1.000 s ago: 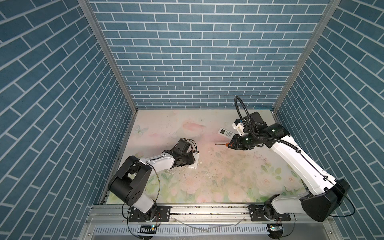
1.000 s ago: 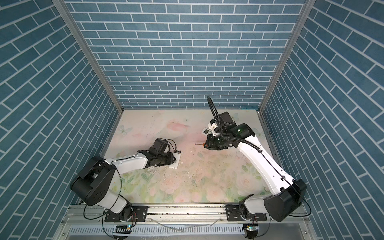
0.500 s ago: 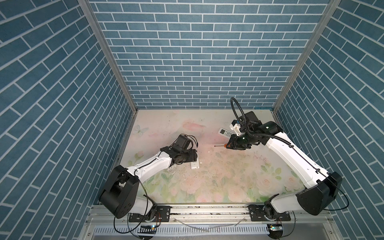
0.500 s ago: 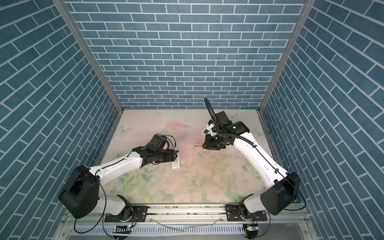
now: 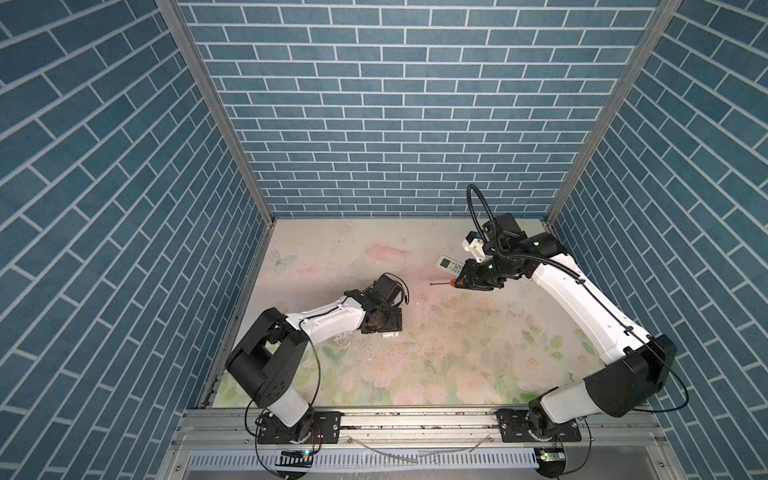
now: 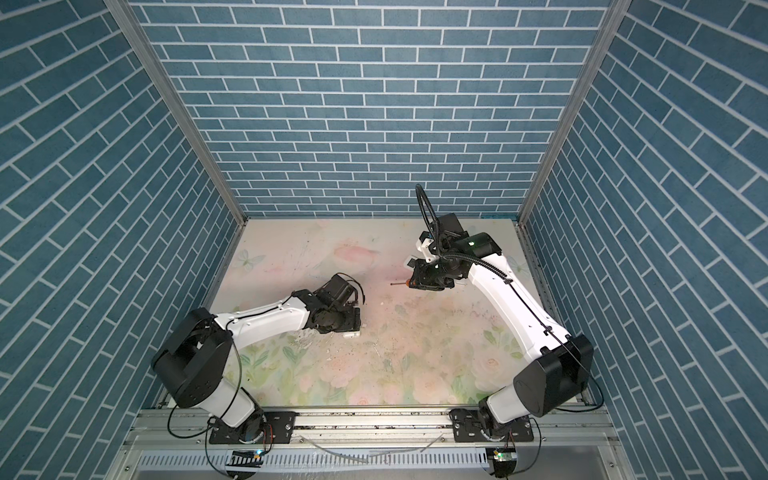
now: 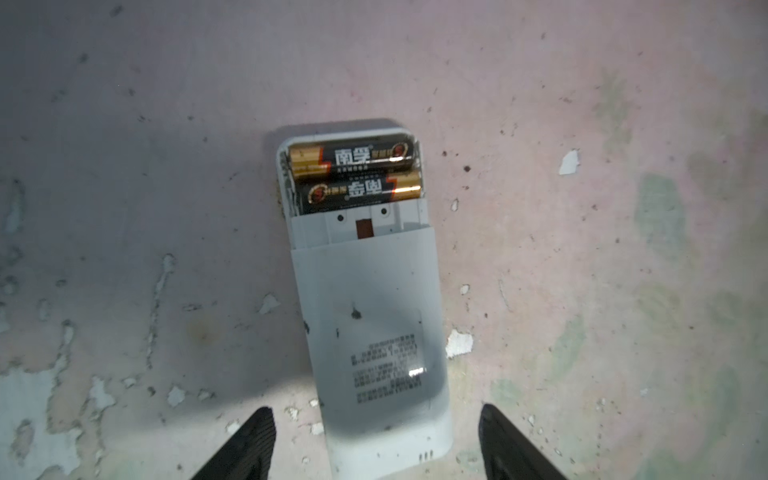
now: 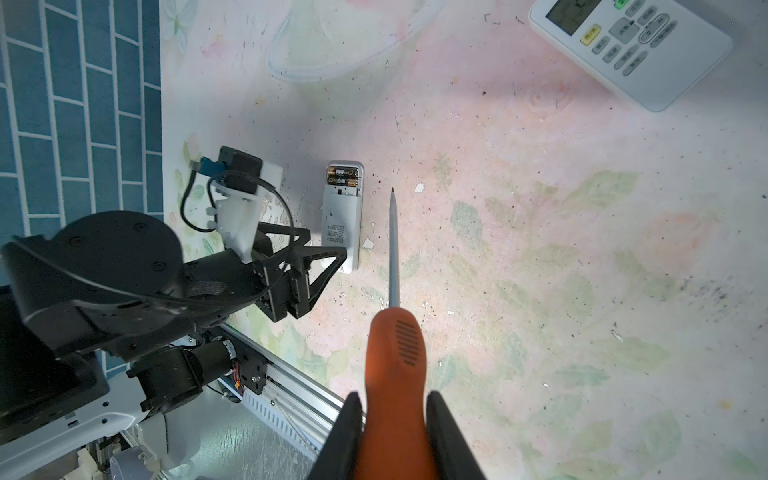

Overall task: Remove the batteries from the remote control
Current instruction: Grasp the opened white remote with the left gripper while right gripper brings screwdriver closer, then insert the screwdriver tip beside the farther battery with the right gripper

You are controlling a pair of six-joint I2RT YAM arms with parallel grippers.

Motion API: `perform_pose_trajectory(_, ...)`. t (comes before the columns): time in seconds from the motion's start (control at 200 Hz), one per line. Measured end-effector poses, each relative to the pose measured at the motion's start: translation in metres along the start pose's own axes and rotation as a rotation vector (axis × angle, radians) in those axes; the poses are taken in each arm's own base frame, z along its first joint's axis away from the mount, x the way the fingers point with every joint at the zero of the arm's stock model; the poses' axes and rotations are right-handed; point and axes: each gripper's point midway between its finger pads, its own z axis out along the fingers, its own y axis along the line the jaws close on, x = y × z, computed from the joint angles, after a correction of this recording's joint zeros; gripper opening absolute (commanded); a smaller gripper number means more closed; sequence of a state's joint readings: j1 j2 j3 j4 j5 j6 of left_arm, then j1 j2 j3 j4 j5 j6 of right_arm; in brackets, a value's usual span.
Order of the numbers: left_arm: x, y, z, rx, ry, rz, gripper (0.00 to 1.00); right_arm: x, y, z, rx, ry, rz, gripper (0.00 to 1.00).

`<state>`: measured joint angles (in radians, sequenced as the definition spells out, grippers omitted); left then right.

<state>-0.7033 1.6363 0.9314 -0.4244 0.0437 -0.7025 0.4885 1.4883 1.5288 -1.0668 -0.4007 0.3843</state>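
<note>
A: Where were the batteries (image 7: pixel 353 158) found?
B: In the opened remote (image 7: pixel 365 311), straddled by the wide-open, empty left gripper (image 7: pixel 376 415).
A: Next?
B: Prying was called for; the screwdriver (image 8: pixel 395 353) was clamped in the right gripper (image 8: pixel 395 399), two o'clock of the remote.

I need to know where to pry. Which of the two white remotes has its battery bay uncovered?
The white plastic remote lying face down by the open left gripper: two black-and-gold batteries show in its bay. The other remote lies buttons up.
</note>
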Motion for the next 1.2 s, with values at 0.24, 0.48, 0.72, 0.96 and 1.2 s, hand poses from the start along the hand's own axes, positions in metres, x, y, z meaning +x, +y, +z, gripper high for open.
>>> perform_pose_trajectory(0.24, -0.003, -0.001, 0.013, -0.024, 0.014, 0.023, 0.69, -0.002, -0.001, -0.002, -0.014, -0.002, 0.002, 0.0)
perform_pose_trajectory(0.48, -0.004, -0.003, 0.015, -0.019, 0.019, 0.088, 0.41, -0.002, -0.001, -0.002, -0.017, -0.002, 0.004, 0.0)
perform_pose_trajectory(0.72, 0.0, -0.005, 0.013, 0.019, 0.012, 0.15, 0.38, 0.0, -0.003, -0.002, -0.003, 0.003, 0.013, 0.0)
perform_pose_trajectory(0.96, 0.025, -0.03, 0.01, 0.092, 0.058, 0.269, 0.37, 0.01, -0.008, 0.006, 0.009, 0.019, 0.1, 0.0)
perform_pose_trajectory(1.2, 0.051, -0.055, 0.007, 0.171, 0.102, 0.365, 0.37, 0.055, -0.009, 0.034, 0.051, 0.077, 0.226, 0.0)
